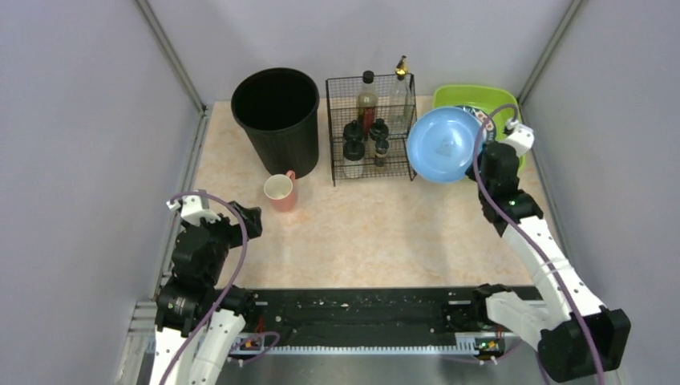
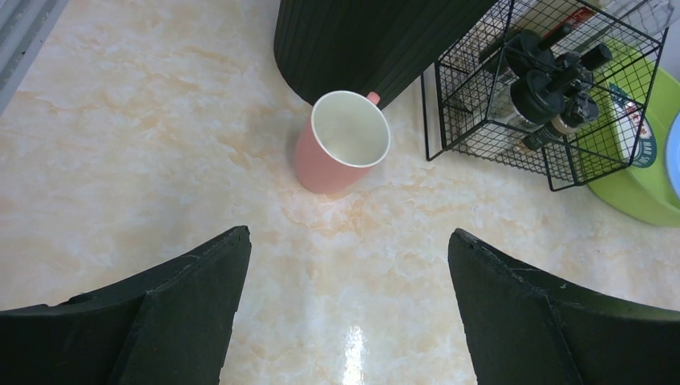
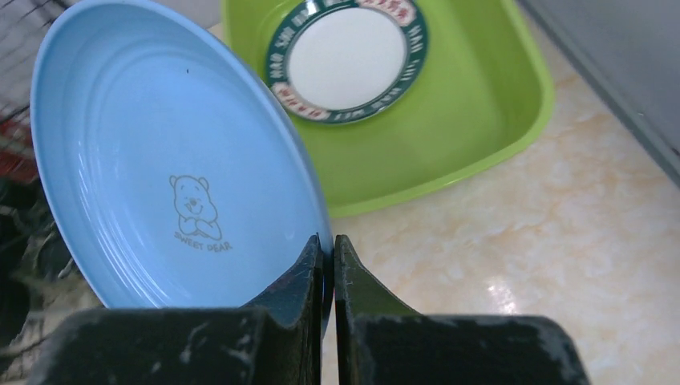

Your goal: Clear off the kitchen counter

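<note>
Grey walls close in a large beige-peach worktop [image 1: 385,233] with a faint speckled stone pattern; it fills the floor of the scene, running from a black metal rail [image 1: 361,309] at the near edge to the far wall.

Along the far side, from left to right, stand:
- a tall black ribbed plastic bin [image 1: 277,120]
- a black wire rack [image 1: 370,132] holding bottles and dark-capped jars
- a lime-green plastic tray [image 1: 481,98] in the far right corner

A pink ceramic mug [image 1: 281,192] with a white inside stands upright just in front of the bin, its handle towards the bin.

The right gripper [image 3: 329,245] is clenched on the near rim of a round light-blue plastic plate [image 1: 443,144], its two fingers pinched together with the rim between them. The blue plate is tilted, sitting between the wire rack and the green tray and overlapping the tray's left edge. A small bear drawing shows on its inner face. Inside the tray lies a white plate with a dark green patterned border [image 3: 346,60].

The left gripper [image 2: 349,234] hangs over the near left part of the worktop with its fingers spread wide and nothing between them. The pink mug lies ahead of it, well apart.
</note>
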### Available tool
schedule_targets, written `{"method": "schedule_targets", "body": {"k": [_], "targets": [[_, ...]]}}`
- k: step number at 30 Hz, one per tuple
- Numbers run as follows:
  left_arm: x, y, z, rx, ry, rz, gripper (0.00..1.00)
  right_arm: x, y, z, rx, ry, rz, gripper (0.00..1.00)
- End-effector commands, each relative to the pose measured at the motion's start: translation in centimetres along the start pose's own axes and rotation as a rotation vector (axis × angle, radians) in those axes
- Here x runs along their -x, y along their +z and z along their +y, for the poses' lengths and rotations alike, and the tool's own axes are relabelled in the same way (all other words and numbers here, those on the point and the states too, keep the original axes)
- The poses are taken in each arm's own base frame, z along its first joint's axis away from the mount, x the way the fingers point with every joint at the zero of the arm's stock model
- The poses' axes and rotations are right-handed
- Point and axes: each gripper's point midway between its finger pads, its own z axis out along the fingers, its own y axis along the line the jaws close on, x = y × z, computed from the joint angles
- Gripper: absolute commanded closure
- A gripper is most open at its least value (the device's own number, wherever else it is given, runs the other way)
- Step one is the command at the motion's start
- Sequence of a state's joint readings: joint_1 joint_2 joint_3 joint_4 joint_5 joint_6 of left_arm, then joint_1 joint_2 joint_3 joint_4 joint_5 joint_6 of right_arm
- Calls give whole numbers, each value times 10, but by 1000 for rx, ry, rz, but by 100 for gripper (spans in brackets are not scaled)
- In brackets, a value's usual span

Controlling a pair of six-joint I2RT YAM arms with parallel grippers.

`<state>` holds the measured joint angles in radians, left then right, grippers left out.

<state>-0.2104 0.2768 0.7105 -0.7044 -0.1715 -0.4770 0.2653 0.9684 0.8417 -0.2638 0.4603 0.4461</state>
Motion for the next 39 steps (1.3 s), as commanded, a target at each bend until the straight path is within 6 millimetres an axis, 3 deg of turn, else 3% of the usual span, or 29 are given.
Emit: {"method": "schedule_targets", "body": {"k": [1, 5, 11, 18, 27, 39], "targets": [[10, -3, -10, -49, -2, -38, 3, 64, 22, -13, -18, 181, -137, 100], [11, -4, -12, -61, -1, -41, 3, 71, 65, -23, -66, 242, -109, 100], [13, -7, -13, -72, -2, -56, 3, 84, 126, -55, -142, 391, -106, 100], [13, -7, -15, -83, 1, -54, 3, 79, 191, -64, -199, 441, -91, 100], [12, -6, -14, -80, 2, -53, 2, 28, 266, -75, -273, 480, 58, 100], [10, -3, -14, -77, 7, -38, 2, -42, 300, -90, -321, 523, 202, 100]]}}
